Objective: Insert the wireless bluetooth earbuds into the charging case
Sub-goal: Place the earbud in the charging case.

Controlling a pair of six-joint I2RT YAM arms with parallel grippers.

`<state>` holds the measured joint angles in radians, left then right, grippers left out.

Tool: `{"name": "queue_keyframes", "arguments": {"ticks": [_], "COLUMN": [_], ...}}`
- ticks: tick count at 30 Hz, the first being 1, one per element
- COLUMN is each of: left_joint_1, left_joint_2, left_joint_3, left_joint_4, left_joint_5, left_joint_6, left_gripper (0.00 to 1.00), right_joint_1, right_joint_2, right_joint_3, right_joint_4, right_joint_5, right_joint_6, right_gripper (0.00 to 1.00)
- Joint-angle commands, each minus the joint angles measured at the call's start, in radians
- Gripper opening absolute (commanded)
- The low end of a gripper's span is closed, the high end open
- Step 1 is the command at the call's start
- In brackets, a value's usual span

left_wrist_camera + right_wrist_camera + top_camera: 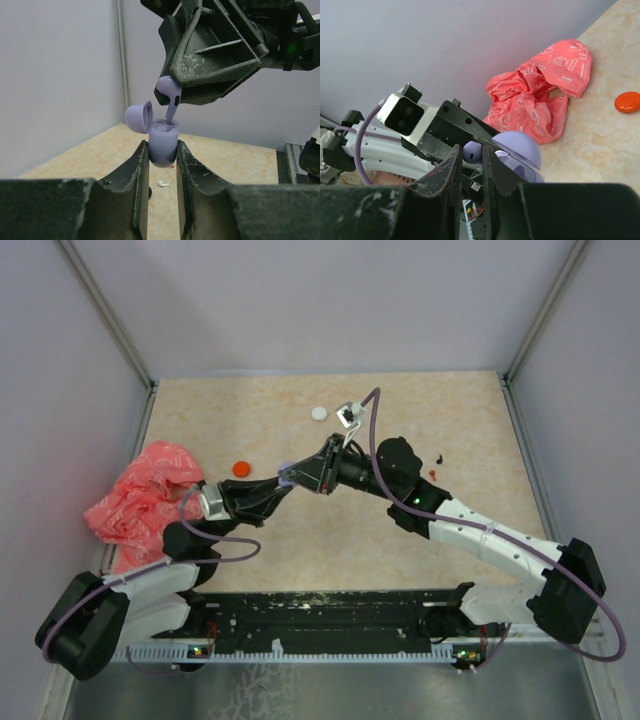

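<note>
Over the table [450, 530], left gripper [162, 149] clamps lilac case [163, 139], right gripper [473, 152] pinches earbud [168, 94]

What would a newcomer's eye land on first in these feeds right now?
The mid-air meeting above the middle of the table: the right gripper pinches a lilac earbud, stem down, right over the open lilac charging case clamped upright in the left gripper. Next comes the crumpled pink bag at the table's left edge, with an orange disc lying near it.
</note>
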<state>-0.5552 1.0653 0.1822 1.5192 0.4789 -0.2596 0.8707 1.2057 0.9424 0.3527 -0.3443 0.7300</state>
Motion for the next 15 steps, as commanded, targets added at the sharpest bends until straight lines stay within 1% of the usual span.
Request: {"name": "queue_keyframes", "arguments": {"ticks": [1, 15], "left_joint_1": [0.001, 0.000], "left_joint_2": [-0.028, -0.054], "left_joint_3": [0.024, 0.020], "left_joint_4": [0.271, 0.271], "left_joint_5": [0.012, 0.013], "left_joint_6": [-0.020, -0.017], "left_gripper": [0.00, 0.00], "right_joint_1": [0.005, 0.007], "right_joint_2": [-0.001, 0.022], "right_joint_3": [0.002, 0.004], "right_joint_4": [0.052, 0.062], "right_joint_5": [0.002, -0.018], "right_joint_6": [0.017, 0.054], "right_gripper": [0.09, 0.09]}}
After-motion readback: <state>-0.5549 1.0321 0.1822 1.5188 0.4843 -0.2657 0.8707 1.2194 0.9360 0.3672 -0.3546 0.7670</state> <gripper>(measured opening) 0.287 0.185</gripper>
